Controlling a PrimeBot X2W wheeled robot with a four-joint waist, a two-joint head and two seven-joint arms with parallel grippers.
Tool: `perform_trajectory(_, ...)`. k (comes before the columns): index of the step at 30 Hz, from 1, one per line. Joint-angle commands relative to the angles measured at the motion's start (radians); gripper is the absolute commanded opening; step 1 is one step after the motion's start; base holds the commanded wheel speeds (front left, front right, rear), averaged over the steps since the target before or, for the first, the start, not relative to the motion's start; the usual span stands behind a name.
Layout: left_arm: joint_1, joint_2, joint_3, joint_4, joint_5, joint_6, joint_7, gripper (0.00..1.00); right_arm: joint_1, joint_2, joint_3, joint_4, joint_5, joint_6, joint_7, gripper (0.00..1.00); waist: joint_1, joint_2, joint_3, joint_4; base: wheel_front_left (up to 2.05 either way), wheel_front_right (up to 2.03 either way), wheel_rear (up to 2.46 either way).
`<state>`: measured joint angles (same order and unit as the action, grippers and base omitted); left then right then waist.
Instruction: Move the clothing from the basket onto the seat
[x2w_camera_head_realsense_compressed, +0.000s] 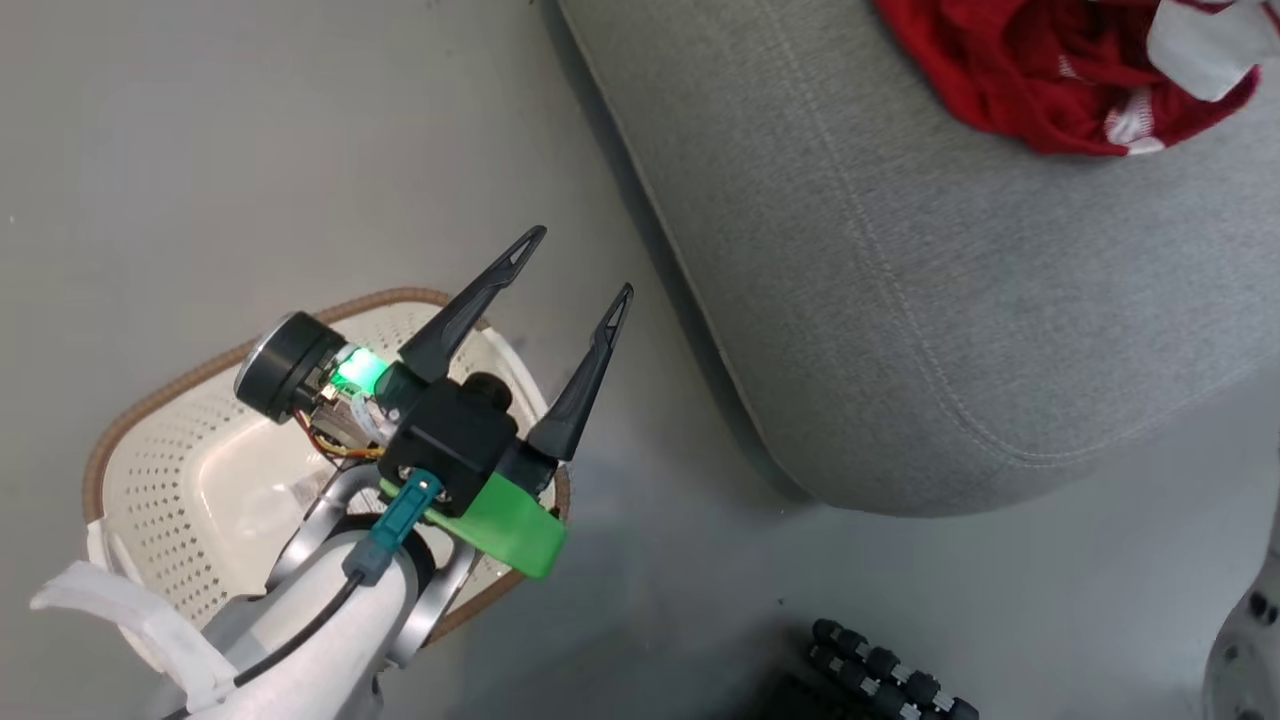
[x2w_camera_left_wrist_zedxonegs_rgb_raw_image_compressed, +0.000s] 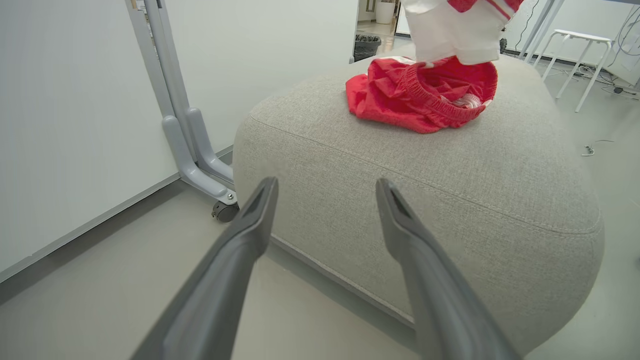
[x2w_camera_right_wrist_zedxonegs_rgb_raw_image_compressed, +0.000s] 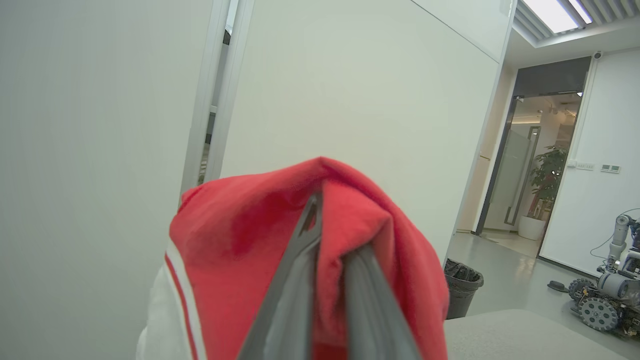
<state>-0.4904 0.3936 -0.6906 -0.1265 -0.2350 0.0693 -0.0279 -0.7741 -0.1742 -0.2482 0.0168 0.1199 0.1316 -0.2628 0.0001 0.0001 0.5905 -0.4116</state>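
Note:
The cream basket (x2w_camera_head_realsense_compressed: 160, 480) stands on the floor at the lower left, and its visible inside holds no garment. My left gripper (x2w_camera_head_realsense_compressed: 584, 261) hovers open over the basket's right side, its fingers aimed at the grey seat (x2w_camera_head_realsense_compressed: 900, 300). In the left wrist view that gripper (x2w_camera_left_wrist_zedxonegs_rgb_raw_image_compressed: 326, 182) frames the seat (x2w_camera_left_wrist_zedxonegs_rgb_raw_image_compressed: 450, 190), where a crumpled red garment (x2w_camera_left_wrist_zedxonegs_rgb_raw_image_compressed: 415, 95) lies on top. A second red-and-white garment (x2w_camera_left_wrist_zedxonegs_rgb_raw_image_compressed: 450, 30) hangs just above that pile. My right gripper (x2w_camera_right_wrist_zedxonegs_rgb_raw_image_compressed: 330, 225) is shut on this hanging garment (x2w_camera_right_wrist_zedxonegs_rgb_raw_image_compressed: 240, 250), which drapes over both fingers.
A grey wheeled frame leg (x2w_camera_left_wrist_zedxonegs_rgb_raw_image_compressed: 190, 150) stands by the white wall left of the seat. A black bin (x2w_camera_right_wrist_zedxonegs_rgb_raw_image_compressed: 462, 292) and another robot (x2w_camera_right_wrist_zedxonegs_rgb_raw_image_compressed: 610, 295) are farther off. A white stool (x2w_camera_left_wrist_zedxonegs_rgb_raw_image_compressed: 580, 50) stands behind the seat. A black ribbed part (x2w_camera_head_realsense_compressed: 880, 670) sits at the bottom edge.

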Motion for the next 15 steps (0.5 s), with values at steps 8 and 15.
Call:
perform_trajectory(8,-0.048,0.015,-0.007,-0.017,0.026,-0.003,0.012,1.00,-0.072,-0.073,-0.122,0.188,0.031,-0.002,-0.003,0.00,-0.0001,-0.0001,0.200,0.148,0.00,0.00,0.00)
perform_trajectory(15,-0.025,0.015,-0.013,-0.005,0.023,0.011,-0.001,1.00,-0.038,-0.050,-0.192,0.362,0.004,-0.002,-0.003,0.00,-0.0001,-0.0001,0.205,0.154,0.00,0.00,0.00)
